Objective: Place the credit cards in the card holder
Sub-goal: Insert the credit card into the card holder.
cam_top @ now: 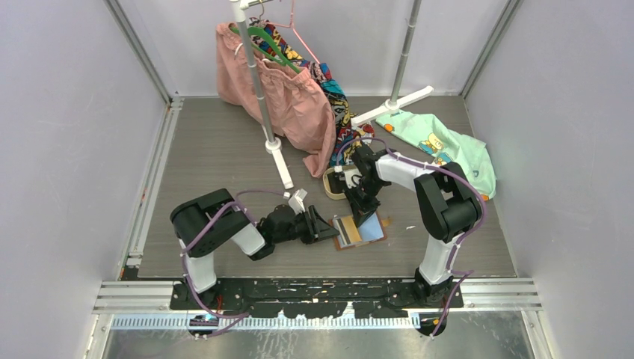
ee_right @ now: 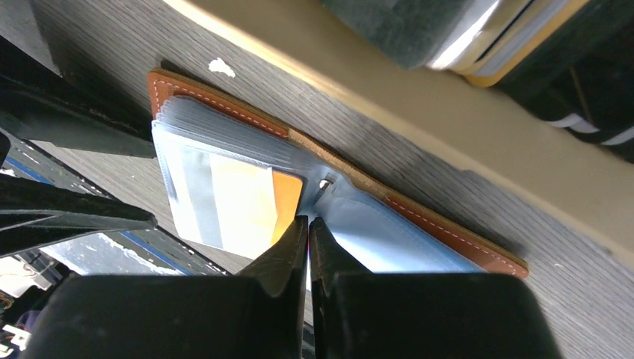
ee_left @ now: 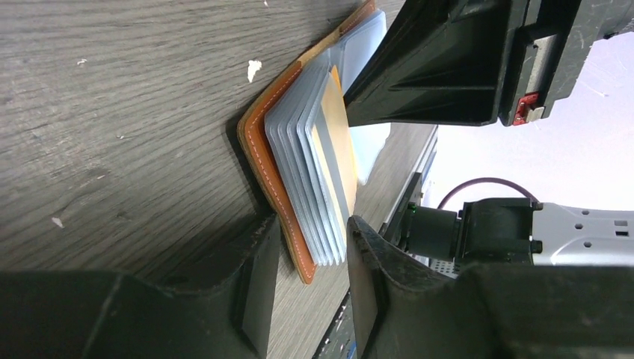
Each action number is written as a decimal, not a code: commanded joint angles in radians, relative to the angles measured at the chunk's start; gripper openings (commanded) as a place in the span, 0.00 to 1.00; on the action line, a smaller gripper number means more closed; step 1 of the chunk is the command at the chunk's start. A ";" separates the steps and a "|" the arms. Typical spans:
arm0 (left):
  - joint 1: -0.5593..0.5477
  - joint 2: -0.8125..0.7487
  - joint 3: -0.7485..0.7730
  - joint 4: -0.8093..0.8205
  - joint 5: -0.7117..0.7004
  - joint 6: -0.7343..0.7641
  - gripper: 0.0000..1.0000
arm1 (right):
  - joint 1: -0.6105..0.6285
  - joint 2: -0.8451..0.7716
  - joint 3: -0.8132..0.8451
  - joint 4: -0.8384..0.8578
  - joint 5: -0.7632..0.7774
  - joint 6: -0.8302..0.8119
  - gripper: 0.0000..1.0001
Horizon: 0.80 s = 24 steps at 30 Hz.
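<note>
The card holder (cam_top: pixel 362 230) lies open on the table, tan leather outside (ee_left: pixel 262 149), with a fan of clear greyish pockets. One yellow-orange credit card (ee_right: pixel 284 198) sits inside the top pocket (ee_left: pixel 340 134). My left gripper (ee_left: pixel 310 258) is open, its jaws either side of the holder's near corner, with gaps showing. My right gripper (ee_right: pixel 307 222) is shut, its tips resting on the holder's inner fold (cam_top: pixel 364 208). More credit cards (ee_right: pixel 478 52) lie stacked in the beige tray, only their edges visible.
The oval beige tray (cam_top: pixel 329 183) stands just behind the holder, its rim (ee_right: pixel 374 97) close to my right wrist. A garment rack pole (cam_top: pixel 262 90) with a pink garment (cam_top: pixel 288 101) stands further back. A mint garment (cam_top: pixel 441 146) lies at the back right.
</note>
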 commanded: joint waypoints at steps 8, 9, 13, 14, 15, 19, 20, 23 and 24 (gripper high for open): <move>-0.024 -0.104 0.108 -0.193 -0.084 0.036 0.39 | 0.007 -0.022 0.038 -0.016 -0.134 -0.010 0.10; -0.028 -0.103 0.108 -0.198 -0.100 0.029 0.39 | 0.006 -0.022 0.038 -0.016 -0.136 -0.009 0.10; -0.043 -0.111 0.104 -0.179 -0.143 0.014 0.33 | 0.005 -0.017 0.038 -0.015 -0.121 -0.006 0.10; -0.051 -0.117 0.100 -0.165 -0.155 0.013 0.32 | 0.006 -0.015 0.039 -0.015 -0.114 -0.004 0.10; -0.057 -0.122 0.095 -0.146 -0.166 0.014 0.32 | 0.005 -0.013 0.039 -0.014 -0.104 -0.002 0.10; -0.078 -0.145 0.086 -0.091 -0.199 0.039 0.31 | 0.005 -0.012 0.040 -0.013 -0.092 0.002 0.10; -0.084 -0.150 0.088 -0.083 -0.200 0.053 0.32 | 0.005 -0.012 0.041 -0.013 -0.092 0.002 0.10; -0.097 -0.149 0.109 -0.073 -0.201 0.070 0.34 | 0.004 -0.012 0.042 -0.015 -0.097 0.002 0.10; -0.102 -0.144 0.115 -0.074 -0.200 0.072 0.34 | 0.005 -0.013 0.042 -0.015 -0.098 0.002 0.10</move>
